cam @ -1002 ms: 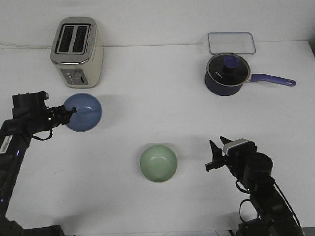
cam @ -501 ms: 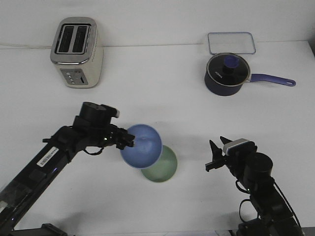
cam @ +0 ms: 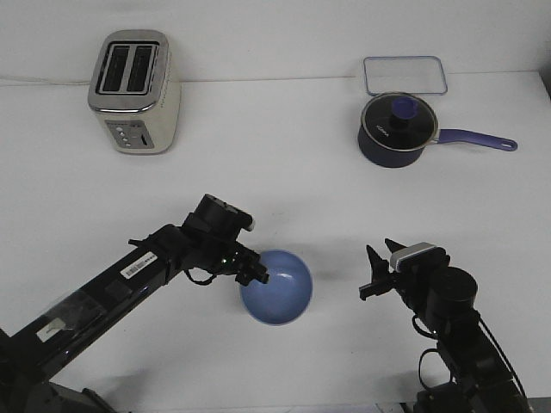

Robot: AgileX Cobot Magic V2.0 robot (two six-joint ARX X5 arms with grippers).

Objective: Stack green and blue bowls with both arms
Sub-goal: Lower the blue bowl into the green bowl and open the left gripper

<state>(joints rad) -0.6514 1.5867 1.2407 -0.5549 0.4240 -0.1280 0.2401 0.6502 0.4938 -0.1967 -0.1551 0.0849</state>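
Observation:
The light blue bowl sits front centre on the white table, on the spot where the green bowl stood. The green bowl is hidden under it; no green shows. My left gripper reaches in from the left and is shut on the blue bowl's left rim. My right gripper is open and empty, held low to the right of the blue bowl, a short gap away.
A cream and silver toaster stands at the back left. A navy lidded saucepan with a purple handle stands at the back right, and a clear rectangular container lies behind it.
My left arm carried the blue bowl from beside the toaster to the right and down onto the green bowl, which is now covered. The right arm has not moved.

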